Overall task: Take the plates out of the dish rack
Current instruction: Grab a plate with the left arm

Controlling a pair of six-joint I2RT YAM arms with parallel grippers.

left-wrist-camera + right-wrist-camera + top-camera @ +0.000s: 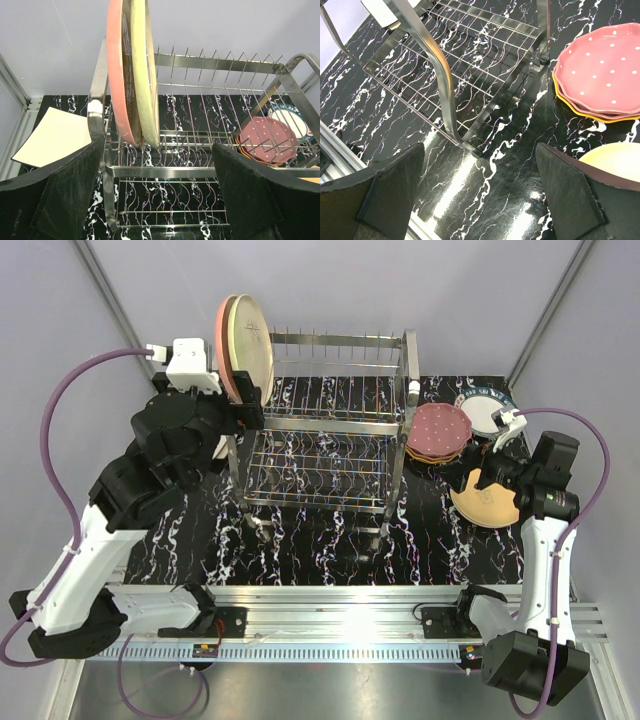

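Note:
The silver wire dish rack point(330, 422) stands mid-table. Two plates stand upright at its left end: a pink one point(226, 330) and a cream one point(254, 340) beside it. My left gripper point(246, 412) hovers open just in front of and below them. In the left wrist view the pink plate point(116, 75) and cream plate point(146, 80) rise above the open left gripper point(157, 160), with the rack's front rail point(190, 171) between the fingers. My right gripper point(482, 466) is open and empty over the table, right of the rack.
Right of the rack lie a maroon dotted plate point(438, 428) stacked on an orange one point(570, 102), a teal-rimmed white plate point(486, 412) and a tan plate point(486, 504). A squarish white plate point(55, 135) lies left of the rack. The rack's leg point(445, 85) stands near the right gripper point(480, 160).

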